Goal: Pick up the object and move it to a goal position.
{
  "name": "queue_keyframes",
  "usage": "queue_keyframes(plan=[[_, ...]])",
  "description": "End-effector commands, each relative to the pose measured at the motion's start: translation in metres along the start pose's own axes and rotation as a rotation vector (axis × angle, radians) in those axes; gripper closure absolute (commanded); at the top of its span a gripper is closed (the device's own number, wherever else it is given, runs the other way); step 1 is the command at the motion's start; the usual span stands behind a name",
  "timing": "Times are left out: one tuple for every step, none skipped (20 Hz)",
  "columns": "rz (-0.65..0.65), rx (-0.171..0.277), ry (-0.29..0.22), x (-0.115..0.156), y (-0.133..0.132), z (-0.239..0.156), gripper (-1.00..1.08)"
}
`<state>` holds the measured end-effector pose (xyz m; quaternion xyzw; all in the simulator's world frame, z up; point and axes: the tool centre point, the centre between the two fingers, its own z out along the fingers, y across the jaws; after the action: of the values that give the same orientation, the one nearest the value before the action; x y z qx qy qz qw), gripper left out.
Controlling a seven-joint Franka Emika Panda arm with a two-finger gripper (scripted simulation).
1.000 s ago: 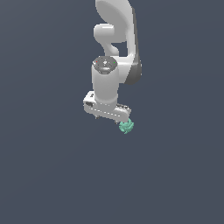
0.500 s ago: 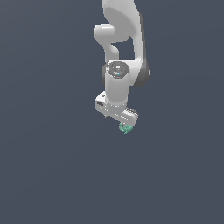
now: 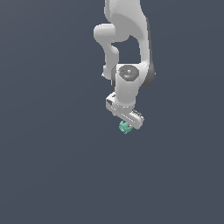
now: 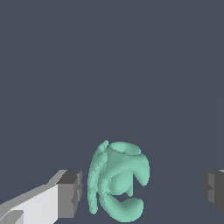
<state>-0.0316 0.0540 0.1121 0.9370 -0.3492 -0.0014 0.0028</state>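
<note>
The gripper [image 4: 139, 192] stands wide apart, gripping nothing; the object [image 4: 117, 180] lies between its fingers, nearer one pad. It looks light, rigid and knobbly, so I'd pinch across the rounded middle. Beyond lies plain slate-grey surface; the arm [image 3: 129, 43] rises toward twelve o'clock.

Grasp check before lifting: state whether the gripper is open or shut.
Open: in the wrist view the fingers stand apart from the object.
</note>
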Motion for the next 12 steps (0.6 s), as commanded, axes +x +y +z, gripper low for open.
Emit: queue_keyframes(plan=[[0.05, 0.002, 0.0, -0.008, -0.004, 0.004, -0.92], [0.067, 0.002, 0.0, -0.011, -0.006, 0.006, -0.92], [0.083, 0.003, 0.0, -0.013, -0.007, 0.007, -0.92], [0.097, 0.003, 0.0, -0.016, -0.008, 0.009, -0.92], [0.111, 0.004, 0.0, -0.018, -0.009, 0.01, -0.92], [0.124, 0.004, 0.0, -0.02, -0.01, 0.011, -0.92], [0.135, 0.005, 0.0, -0.022, -0.011, 0.012, -0.92], [0.146, 0.005, 0.0, -0.024, -0.012, 0.013, -0.92], [0.155, 0.005, 0.0, -0.025, -0.013, 0.014, -0.92], [0.163, 0.005, 0.0, -0.027, -0.013, 0.015, -0.92], [0.17, 0.006, 0.0, -0.028, -0.014, 0.015, -0.92], [0.176, 0.006, 0.0, -0.029, -0.014, 0.016, -0.92]])
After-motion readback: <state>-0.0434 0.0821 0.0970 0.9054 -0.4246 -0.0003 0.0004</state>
